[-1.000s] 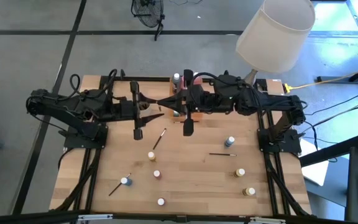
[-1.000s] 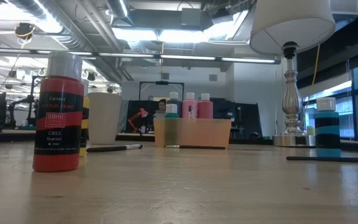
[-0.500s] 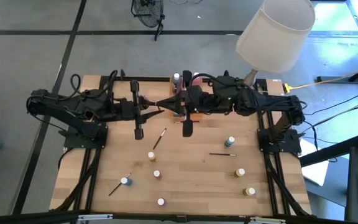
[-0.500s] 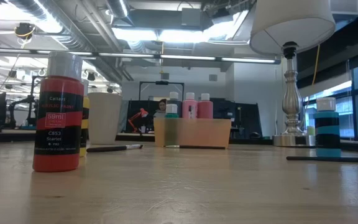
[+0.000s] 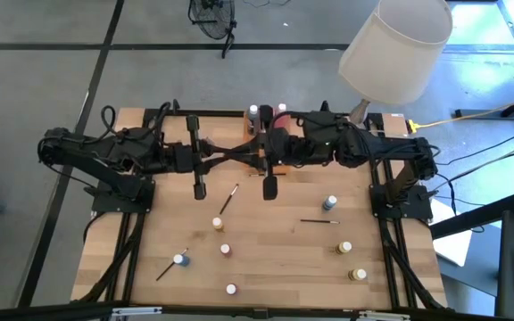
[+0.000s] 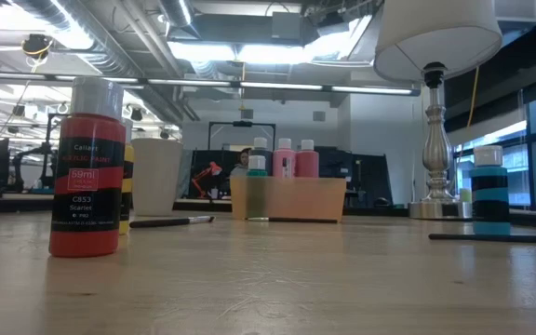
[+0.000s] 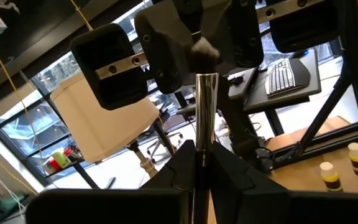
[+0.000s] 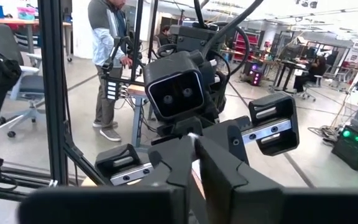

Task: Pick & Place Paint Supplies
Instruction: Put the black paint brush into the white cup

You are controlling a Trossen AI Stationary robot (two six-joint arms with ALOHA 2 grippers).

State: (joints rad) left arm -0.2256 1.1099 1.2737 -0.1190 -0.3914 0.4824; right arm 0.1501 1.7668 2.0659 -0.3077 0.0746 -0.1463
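High view shows both arms reaching in toward each other over the far middle of the counter. The left gripper and the right gripper almost meet nose to nose, just in front of the orange tray.

A thin paintbrush bridges the two. In the left wrist view the left arm's fingers are pinched narrow around the brush's shiny shaft. The far end of the brush runs up into the other arm's fingers. In the right wrist view that arm's fingers are likewise drawn close, with a pale sliver of the brush showing at their tips.

Two grips on one brush read as a hand-over in mid-air. I judge it lets the brush pass to the arm that sits farther from the tray.

The tray holds the squeeze bottles upright, which suggests it is where supplies are gathered.

The other supplies lie scattered on the near half of the counter, well apart from both arms. They include small white-capped paint pots and loose brushes. A red pot stands close to the low camera.
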